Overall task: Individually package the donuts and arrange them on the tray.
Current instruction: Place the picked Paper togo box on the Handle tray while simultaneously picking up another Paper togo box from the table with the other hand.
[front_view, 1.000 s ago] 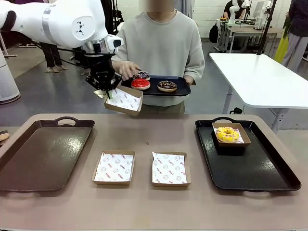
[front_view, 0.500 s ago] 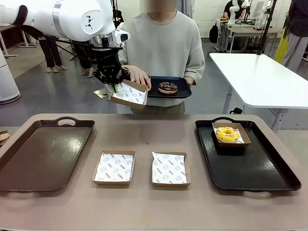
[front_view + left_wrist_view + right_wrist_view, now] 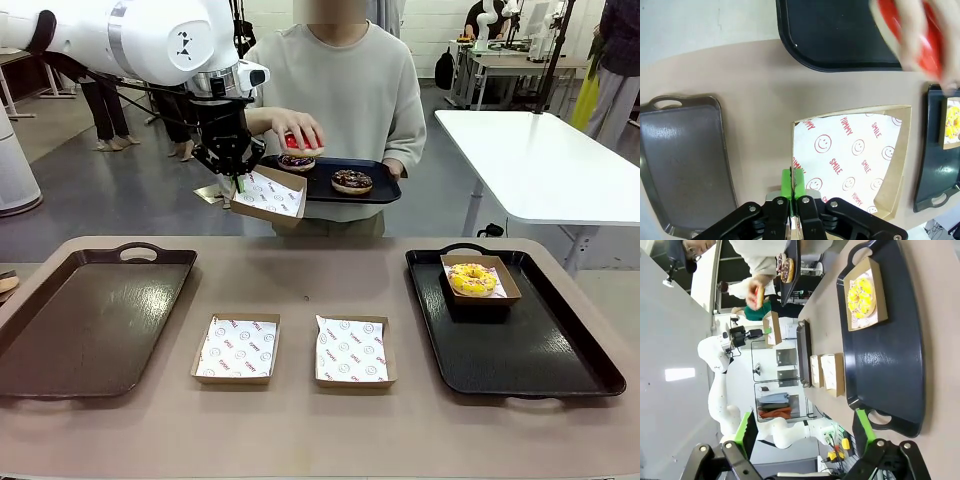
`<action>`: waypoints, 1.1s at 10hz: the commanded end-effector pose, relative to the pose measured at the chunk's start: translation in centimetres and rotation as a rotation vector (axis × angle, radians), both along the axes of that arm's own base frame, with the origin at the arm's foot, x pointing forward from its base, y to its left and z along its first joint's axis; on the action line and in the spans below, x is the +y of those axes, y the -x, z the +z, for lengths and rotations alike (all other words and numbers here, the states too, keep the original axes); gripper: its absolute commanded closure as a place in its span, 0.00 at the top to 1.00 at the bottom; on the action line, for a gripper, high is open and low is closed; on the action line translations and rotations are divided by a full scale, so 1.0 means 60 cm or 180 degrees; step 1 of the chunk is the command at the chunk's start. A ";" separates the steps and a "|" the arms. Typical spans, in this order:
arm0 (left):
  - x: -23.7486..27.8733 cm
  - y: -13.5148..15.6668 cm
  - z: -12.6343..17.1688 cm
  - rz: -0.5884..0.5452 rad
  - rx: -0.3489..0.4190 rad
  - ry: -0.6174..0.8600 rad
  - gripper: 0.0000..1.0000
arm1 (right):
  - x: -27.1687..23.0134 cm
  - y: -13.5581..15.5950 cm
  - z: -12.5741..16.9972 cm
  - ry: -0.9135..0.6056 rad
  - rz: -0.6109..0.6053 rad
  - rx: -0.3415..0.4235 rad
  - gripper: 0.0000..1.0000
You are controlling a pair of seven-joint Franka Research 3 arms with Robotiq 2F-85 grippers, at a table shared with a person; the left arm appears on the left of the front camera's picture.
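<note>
One red donut (image 3: 929, 50) is pinched in the person's hand (image 3: 298, 130), just beside the tilted paper-lined box (image 3: 268, 195). Left pincer (image 3: 795, 182), clamped on that box's rim, should level it and hold steady under the donut. Right pincer (image 3: 805, 426) gapes apart, moving lower beside the right tray.

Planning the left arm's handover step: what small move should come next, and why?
Probably hold the box steady: the left gripper is shut on its edge, and the person's hand holds the red donut raised close beside it, seemingly to place inside.
</note>
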State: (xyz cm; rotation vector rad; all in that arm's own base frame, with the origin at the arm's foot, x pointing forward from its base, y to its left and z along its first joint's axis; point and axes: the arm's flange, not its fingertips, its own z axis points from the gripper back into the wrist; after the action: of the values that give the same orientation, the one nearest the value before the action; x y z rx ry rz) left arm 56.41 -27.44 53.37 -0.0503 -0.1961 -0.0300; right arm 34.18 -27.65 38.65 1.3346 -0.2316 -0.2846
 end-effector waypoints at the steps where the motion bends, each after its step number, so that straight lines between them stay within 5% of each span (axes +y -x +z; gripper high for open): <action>1: 0.007 0.011 0.000 0.0010 0.0015 0.0008 0.00 | 0.006 0.001 -0.005 -0.0030 -0.0046 -0.0184 1.00; 2: 0.007 0.011 0.000 0.0010 0.0015 0.0008 0.00 | 0.000 0.000 0.000 0.0000 0.0000 0.0000 1.00; 11: 0.007 0.011 0.000 0.0010 0.0015 0.0008 0.00 | 0.000 0.000 0.000 0.0000 0.0000 0.0000 1.00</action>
State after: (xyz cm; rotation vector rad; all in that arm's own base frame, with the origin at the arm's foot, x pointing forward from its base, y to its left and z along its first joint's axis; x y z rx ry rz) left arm 56.41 -27.40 53.33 -0.0496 -0.1950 -0.0294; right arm 34.11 -27.60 38.46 1.3356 -0.2368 -0.2781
